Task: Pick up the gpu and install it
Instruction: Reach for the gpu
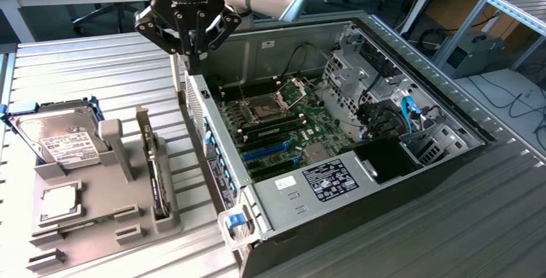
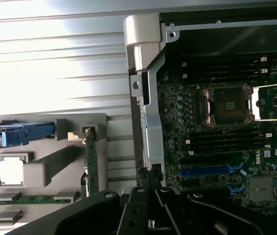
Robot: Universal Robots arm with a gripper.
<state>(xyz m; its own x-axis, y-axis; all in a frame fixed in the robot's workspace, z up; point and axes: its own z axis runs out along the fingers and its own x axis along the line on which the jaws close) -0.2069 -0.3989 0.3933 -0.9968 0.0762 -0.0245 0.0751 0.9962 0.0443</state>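
The gpu (image 1: pixel 152 163) stands on its long edge in a slot of the grey holder (image 1: pixel 102 220) on the table, at the exterior view's left of the open computer case (image 1: pixel 256 192). In the wrist view the gpu (image 2: pixel 91 164) appears as a thin green-edged card in the same holder (image 2: pixel 99 125). My gripper (image 1: pixel 194 67) hangs above the case's far corner, up and away from the gpu, shut with nothing in it. Its black fingers (image 2: pixel 143 208) close together over the case wall. Blue expansion slots (image 1: pixel 266 153) lie on the motherboard.
The holder also carries a silver hard drive (image 1: pixel 60 139) with a white label, a square processor chip (image 1: pixel 58 202) and a memory stick (image 2: pixel 33 199). Inside the case, an open processor socket (image 2: pixel 226 104), cables and drive cages (image 1: pixel 375 92) stand at the exterior view's right.
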